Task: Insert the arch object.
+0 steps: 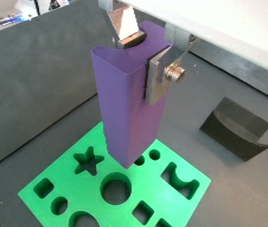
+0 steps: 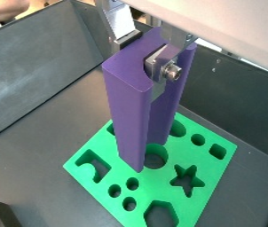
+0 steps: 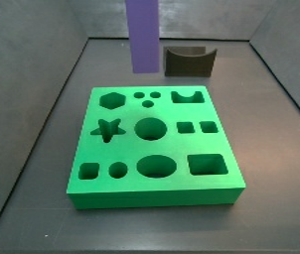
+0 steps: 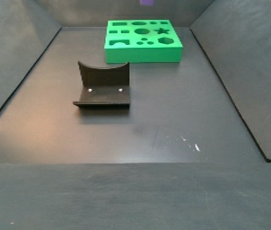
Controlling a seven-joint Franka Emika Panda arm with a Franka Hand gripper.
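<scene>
While the claw [image 1: 145, 55] grips the purple bar [image 1: 128, 102], the arch object [image 1: 237, 127] lies apart.

Lab test rig, dark walled bin [image 4: 54, 117], gripper [image 1: 145, 55] above green board [image 3: 153, 139]

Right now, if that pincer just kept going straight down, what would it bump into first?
The pincer grips the purple bar, which hangs below it. The bar's end would probably meet the green board first, near a round hole.
</scene>
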